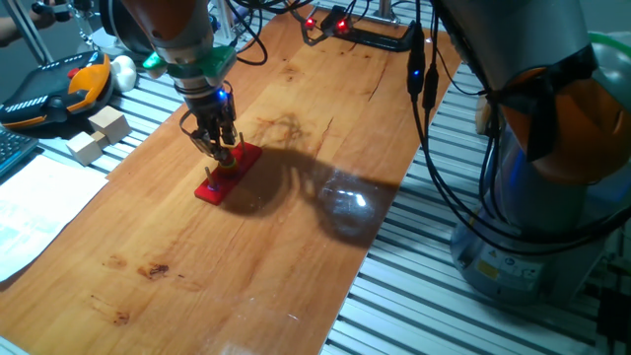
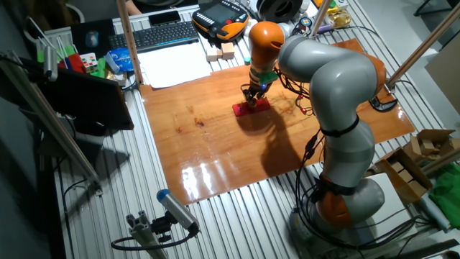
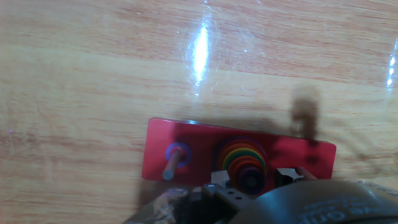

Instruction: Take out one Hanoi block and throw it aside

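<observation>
Hand [image 1: 219, 148] sits directly over the ring stack [image 3: 244, 163] on the red base [image 3: 186, 146], fingers pointing straight down along the peg axis. Fingers are partly open; can't tell whether it grips a ring. Base's long axis runs across the hand view, mid-table [image 1: 296, 247].

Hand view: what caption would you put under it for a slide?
Looking down from the hand at a red Hanoi base on the wooden table, with a stack of rainbow rings directly below the camera.
</observation>
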